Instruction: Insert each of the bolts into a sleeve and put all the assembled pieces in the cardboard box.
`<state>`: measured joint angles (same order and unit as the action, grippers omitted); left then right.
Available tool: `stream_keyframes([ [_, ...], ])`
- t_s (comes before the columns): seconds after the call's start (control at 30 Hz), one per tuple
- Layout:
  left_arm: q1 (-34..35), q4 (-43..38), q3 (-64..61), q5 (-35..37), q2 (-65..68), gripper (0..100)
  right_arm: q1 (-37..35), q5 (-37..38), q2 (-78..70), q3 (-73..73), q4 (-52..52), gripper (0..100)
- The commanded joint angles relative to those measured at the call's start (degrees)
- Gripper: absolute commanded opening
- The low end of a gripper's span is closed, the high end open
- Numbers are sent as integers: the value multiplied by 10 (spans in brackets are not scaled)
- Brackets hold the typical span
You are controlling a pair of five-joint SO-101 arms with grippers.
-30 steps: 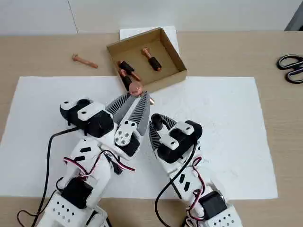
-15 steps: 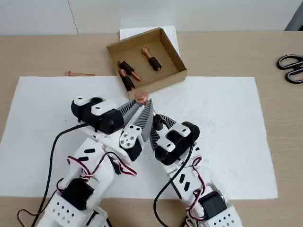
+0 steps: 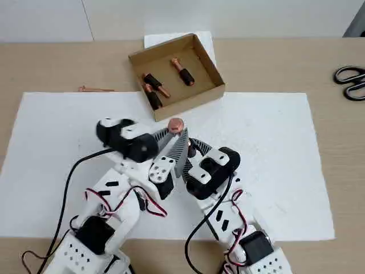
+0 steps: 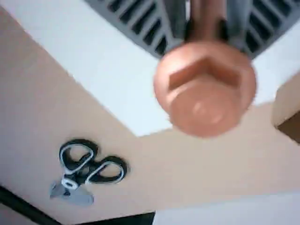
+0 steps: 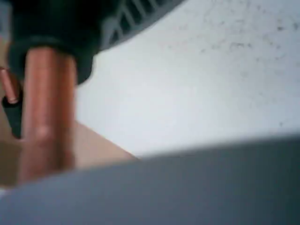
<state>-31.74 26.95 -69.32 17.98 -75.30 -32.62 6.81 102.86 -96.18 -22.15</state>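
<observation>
Copper bolt [image 4: 205, 86], head up, pinched tight in the left claw [image 3: 175, 132] above the white paper [image 3: 274, 148], a little short of the cardboard box [image 3: 210, 64] on the desk [image 3: 274, 63]. Its shaft enters a black sleeve [image 5: 51, 44], which the right claw [image 3: 191, 150] seems to be clamping.

the bolt [image 4: 205, 89] is rendered in copper and the sleeve [image 5: 51, 28] in black. a grey slatted pattern is carried by the fingers [image 4: 136, 21]. the cardboard box [image 3: 188, 101] is brown, the paper sheet [image 3: 274, 160] white, the table [image 3: 274, 63] pale wood, the scissors [image 3: 349, 81] black-handled. the arms [image 3: 108, 188] are cased in white, with black motors.
</observation>
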Motion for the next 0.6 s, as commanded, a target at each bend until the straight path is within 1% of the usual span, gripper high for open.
stream_keyframes([
  [0.0,-10,1,0,2,-8,6,-12,6,5,-4,6,5],
  [0.1,-10,2,-17,2,-8,6,-31,8,5,-4,6,5],
  [0.2,-10,11,-29,0,-8,6,-40,42,6,-4,7,5],
  [0.27,-24,48,-33,0,-8,6,-40,57,6,-4,7,5],
  [0.37,-52,94,-31,-1,-9,13,-39,59,6,-4,7,5],
  [0.43,-53,101,-29,-9,-9,62,-39,59,6,-4,15,5],
  [0.53,-52,132,-29,-63,-9,195,-37,59,6,-4,19,5],
  [0.57,-52,140,-29,-69,-11,238,-37,59,6,-4,19,5],
])
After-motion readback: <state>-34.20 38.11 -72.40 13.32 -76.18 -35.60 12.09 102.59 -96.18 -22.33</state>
